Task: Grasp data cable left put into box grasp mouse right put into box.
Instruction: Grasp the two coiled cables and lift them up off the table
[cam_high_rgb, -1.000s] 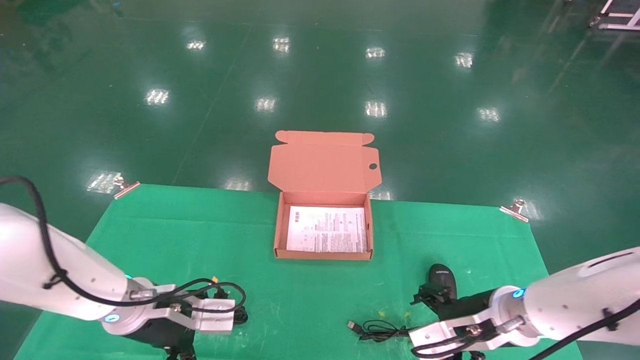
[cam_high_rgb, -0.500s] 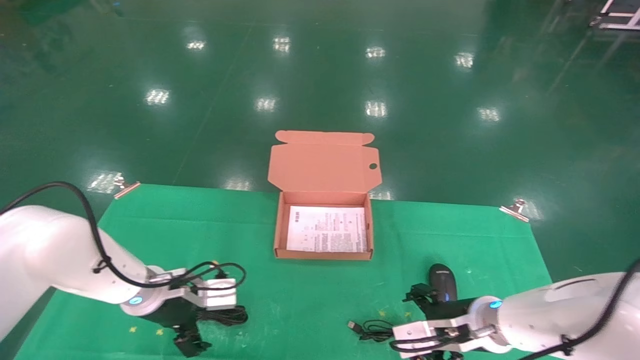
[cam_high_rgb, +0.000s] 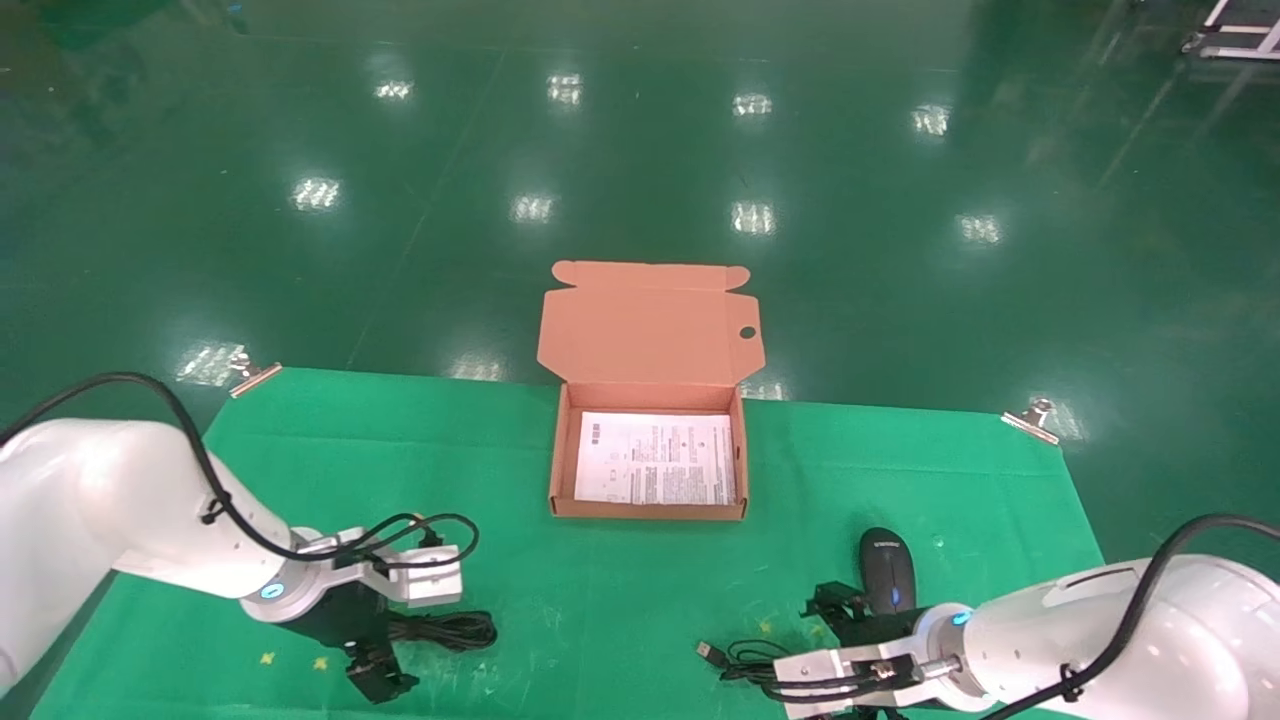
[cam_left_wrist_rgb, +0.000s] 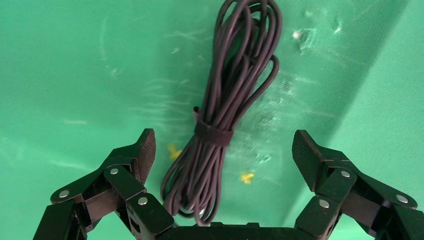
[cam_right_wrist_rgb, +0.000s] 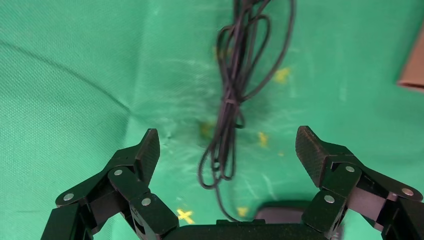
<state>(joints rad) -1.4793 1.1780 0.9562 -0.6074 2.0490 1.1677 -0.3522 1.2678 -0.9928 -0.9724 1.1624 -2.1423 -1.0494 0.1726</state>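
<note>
At the near left of the green worktop (cam_high_rgb: 300, 440), the robot's left arm bends low, its left pincer (cam_left_wrist_rgb: 222, 150) spread wide and empty, one finger on each side of the data cable (cam_left_wrist_rgb: 225, 115), which lies flat on the cloth as a bundle of long loops bound by a strap near its middle; in the head view the data cable (cam_high_rgb: 445, 630) shows just beside the wrist, and the fingers touch nothing. In the middle, at the worktop's far edge, the box (cam_high_rgb: 648, 510) stands open with its flap lid raised and a printed sheet (cam_high_rgb: 655, 470) flat on its floor. To the right, the right arm reaches in low from the near corner, its right pincer (cam_right_wrist_rgb: 227, 150) likewise wide open and empty, hanging over the mouse's thin USB cord (cam_right_wrist_rgb: 230, 100), while the mouse (cam_high_rgb: 886, 582) rests on the cloth just beyond the wrist, near the box's right front corner. Compared with a second ago, the left arm has moved toward the far edge and the right arm to the left, both dropping lower, the left one uncovering the cable bundle; box and mouse have not moved.
</note>
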